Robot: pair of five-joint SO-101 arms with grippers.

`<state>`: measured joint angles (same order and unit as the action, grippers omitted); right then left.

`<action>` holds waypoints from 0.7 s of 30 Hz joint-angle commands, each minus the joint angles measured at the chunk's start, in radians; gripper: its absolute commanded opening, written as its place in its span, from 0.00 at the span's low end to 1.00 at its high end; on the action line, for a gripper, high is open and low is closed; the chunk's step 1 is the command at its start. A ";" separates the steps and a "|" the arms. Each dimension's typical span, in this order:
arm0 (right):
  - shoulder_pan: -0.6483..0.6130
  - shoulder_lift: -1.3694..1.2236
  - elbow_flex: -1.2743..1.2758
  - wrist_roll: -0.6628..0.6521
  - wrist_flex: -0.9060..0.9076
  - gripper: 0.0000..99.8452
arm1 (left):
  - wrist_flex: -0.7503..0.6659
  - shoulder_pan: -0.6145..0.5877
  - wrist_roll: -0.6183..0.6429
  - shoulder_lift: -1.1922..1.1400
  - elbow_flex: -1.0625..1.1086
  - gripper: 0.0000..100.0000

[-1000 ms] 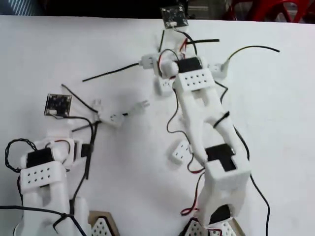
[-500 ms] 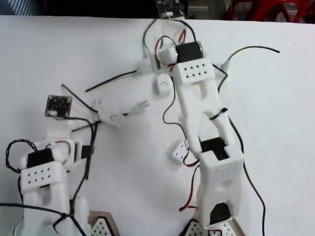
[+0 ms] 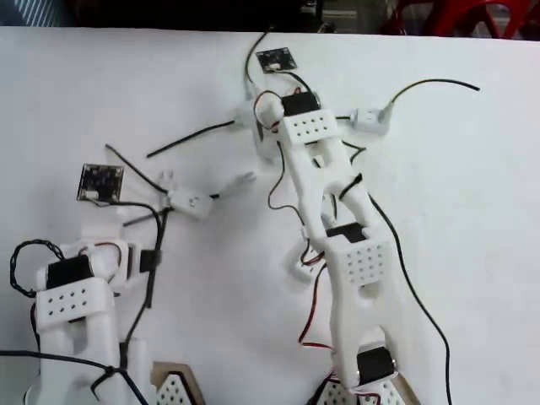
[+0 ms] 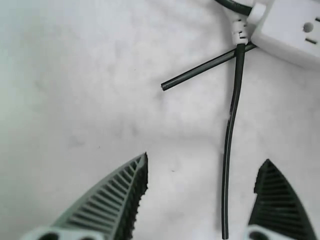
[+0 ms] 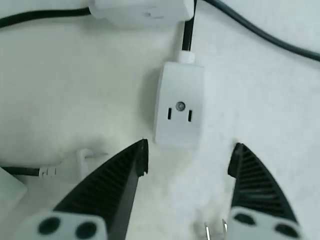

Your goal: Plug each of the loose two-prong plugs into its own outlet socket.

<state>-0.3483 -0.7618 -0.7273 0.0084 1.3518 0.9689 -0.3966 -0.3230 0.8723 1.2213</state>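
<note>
- My right pincer (image 5: 190, 147) hung released, jaws wide and gripping nothing, over the white rectangular outlet socket block (image 5: 178, 110) at the centre of the right wrist view.
- The metal prongs of a white two-prong plug (image 5: 215, 231) peeked in at that view's lower edge, just beside one jaw. Closing there risked knocking the plug aside or seizing the socket instead.
- My left pincer (image 4: 206, 159) was released too, with a thin black cable (image 4: 231, 130) lying between its jaws on the white bench (image 4: 75, 75). Clamping the cable could have dragged the second white socket block (image 4: 290, 27), at upper right, askew.
</note>
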 commanded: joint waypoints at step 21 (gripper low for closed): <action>0.045 -0.039 -0.014 -0.063 -0.119 0.02 | -0.021 -0.007 0.008 0.027 -0.005 0.34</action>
<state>-0.3191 -0.9045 -0.7288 0.0084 1.1784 0.9689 -0.3966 -0.3230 0.8723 1.2213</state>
